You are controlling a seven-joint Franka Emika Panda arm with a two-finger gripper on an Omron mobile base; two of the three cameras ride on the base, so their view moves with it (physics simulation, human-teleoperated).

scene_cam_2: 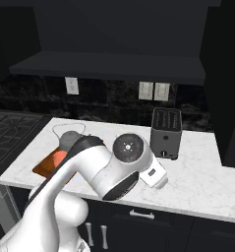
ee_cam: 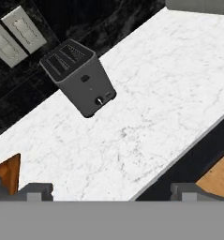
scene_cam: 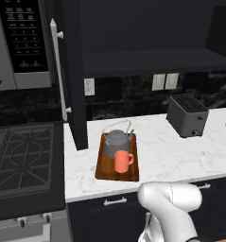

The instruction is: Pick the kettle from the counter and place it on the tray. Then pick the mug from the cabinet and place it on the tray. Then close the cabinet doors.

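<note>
The dark grey kettle (scene_cam: 116, 141) and the orange mug (scene_cam: 122, 161) both stand on the reddish-brown tray (scene_cam: 105, 165), which lies on the white marble counter (scene_cam: 171, 151). The kettle (scene_cam_2: 69, 139) and tray (scene_cam_2: 44, 166) are partly hidden behind my arm in the right base view. The cabinet (scene_cam: 152, 61) above is open. Its left door (scene_cam: 79, 94) swings out toward me, and its right door (scene_cam_2: 226, 98) also stands open. My gripper (ee_cam: 111, 192) is open and holds nothing, hovering over the counter's front edge right of the tray, whose corner (ee_cam: 8, 172) shows beside one fingertip (ee_cam: 36, 191).
A boxy grey toaster (scene_cam: 186, 115) sits at the back right of the counter, below wall outlets (scene_cam: 164, 81). A gas stove (scene_cam: 20, 156) is to the left, with a microwave (scene_cam: 20, 42) above it. Drawer fronts (scene_cam_2: 143, 216) run under the counter.
</note>
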